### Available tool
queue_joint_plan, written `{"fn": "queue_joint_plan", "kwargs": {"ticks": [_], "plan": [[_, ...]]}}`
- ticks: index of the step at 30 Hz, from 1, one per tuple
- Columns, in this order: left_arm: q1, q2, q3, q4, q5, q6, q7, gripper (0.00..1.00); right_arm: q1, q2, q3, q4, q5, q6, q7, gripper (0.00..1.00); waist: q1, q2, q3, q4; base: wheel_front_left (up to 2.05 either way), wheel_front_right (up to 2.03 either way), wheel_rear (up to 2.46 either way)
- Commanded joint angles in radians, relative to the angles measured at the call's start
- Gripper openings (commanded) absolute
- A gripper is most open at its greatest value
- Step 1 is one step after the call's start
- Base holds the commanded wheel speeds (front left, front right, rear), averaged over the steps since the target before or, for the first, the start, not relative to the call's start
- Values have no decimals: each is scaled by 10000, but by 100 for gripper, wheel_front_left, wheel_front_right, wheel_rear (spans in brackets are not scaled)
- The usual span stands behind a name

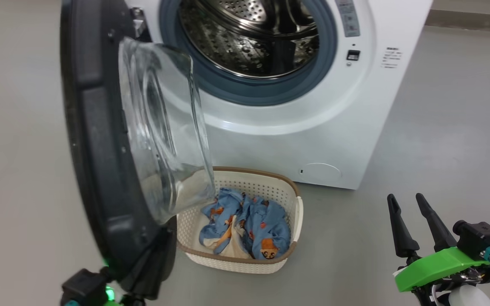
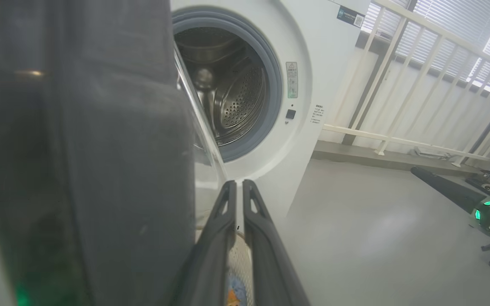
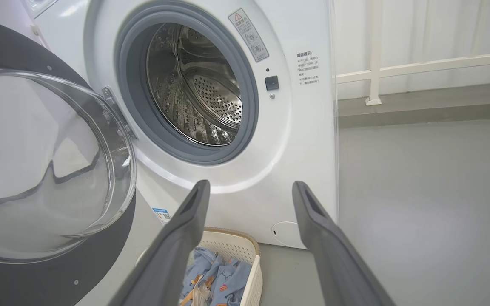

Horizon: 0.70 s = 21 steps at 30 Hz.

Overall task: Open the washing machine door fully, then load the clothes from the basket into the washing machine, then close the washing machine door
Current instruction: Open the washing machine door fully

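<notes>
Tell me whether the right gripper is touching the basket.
Apart. The head view shows the open right gripper well to the right of the basket, with a wide stretch of bare grey floor between them.

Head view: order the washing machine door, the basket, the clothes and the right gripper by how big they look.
1. washing machine door, though nearness to the camera enlarges it.
2. basket.
3. clothes and right gripper: about alike, so unranked.

Washing machine door [image 1: 96, 140] open above basket [image 1: 289, 187] of clothes [image 1: 249, 223].
</notes>
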<state>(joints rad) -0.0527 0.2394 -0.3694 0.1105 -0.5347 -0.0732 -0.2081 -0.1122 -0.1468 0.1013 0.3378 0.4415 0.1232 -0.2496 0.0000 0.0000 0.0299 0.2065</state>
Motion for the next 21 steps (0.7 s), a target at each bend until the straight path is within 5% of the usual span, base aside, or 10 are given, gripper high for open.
{"fn": "queue_joint_plan", "kwargs": {"ticks": [1, 21], "plan": [[-261, 433, 780, -205, -170, 276, -37, 0, -295, -8, 279, -185, 48, 75, -122, 100, 0, 0, -7, 252, 0, 0, 0], [-838, 1363, 1963, 329, -756, 666, 353, 0, -566, 177, 296, -80, -58, 75, -122, 100, 0, 0, 408, 1502, 0, 0, 0]]}}
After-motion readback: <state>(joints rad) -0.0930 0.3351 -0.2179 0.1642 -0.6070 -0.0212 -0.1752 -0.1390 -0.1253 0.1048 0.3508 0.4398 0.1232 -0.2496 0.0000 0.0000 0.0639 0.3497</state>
